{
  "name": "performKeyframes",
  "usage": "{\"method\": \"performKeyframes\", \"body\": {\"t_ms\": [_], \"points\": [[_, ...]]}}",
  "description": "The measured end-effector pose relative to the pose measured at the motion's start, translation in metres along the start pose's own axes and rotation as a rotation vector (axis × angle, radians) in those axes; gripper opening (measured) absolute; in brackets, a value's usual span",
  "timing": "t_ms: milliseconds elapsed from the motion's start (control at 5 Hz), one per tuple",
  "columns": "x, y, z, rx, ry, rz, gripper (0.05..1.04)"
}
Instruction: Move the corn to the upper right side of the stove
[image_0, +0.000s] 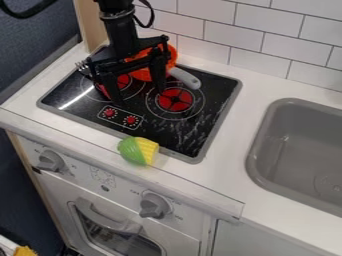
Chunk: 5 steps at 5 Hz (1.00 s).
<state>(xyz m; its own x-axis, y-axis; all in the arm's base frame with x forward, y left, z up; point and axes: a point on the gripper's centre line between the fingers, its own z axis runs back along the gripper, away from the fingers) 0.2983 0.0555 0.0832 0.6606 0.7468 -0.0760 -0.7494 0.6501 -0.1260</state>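
My black two-finger gripper (139, 94) hangs upper left, fingers spread; green-and-yellow toy corn (139, 151) sits below centre, at the black glass stovetop's (180, 131) front edge.

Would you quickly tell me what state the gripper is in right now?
Gripper: open, its two fingers spread apart above the stove, holding nothing.
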Motion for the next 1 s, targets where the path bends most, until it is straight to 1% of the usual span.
{"method": "performKeyframes", "body": {"t_ms": [200, 400, 600, 800, 1000], "points": [[-0.001, 0.003, -0.010, 0.022, 0.028, 0.009, 1.001], [-0.008, -0.009, -0.019, 0.064, 0.000, -0.027, 1.001], [-0.022, -0.011, -0.030, 0.137, -0.052, 0.156, 1.001], [-0.032, -0.006, -0.041, 0.148, -0.035, 0.221, 1.001], [-0.035, 0.000, -0.043, 0.166, -0.041, 0.273, 1.001]]}}
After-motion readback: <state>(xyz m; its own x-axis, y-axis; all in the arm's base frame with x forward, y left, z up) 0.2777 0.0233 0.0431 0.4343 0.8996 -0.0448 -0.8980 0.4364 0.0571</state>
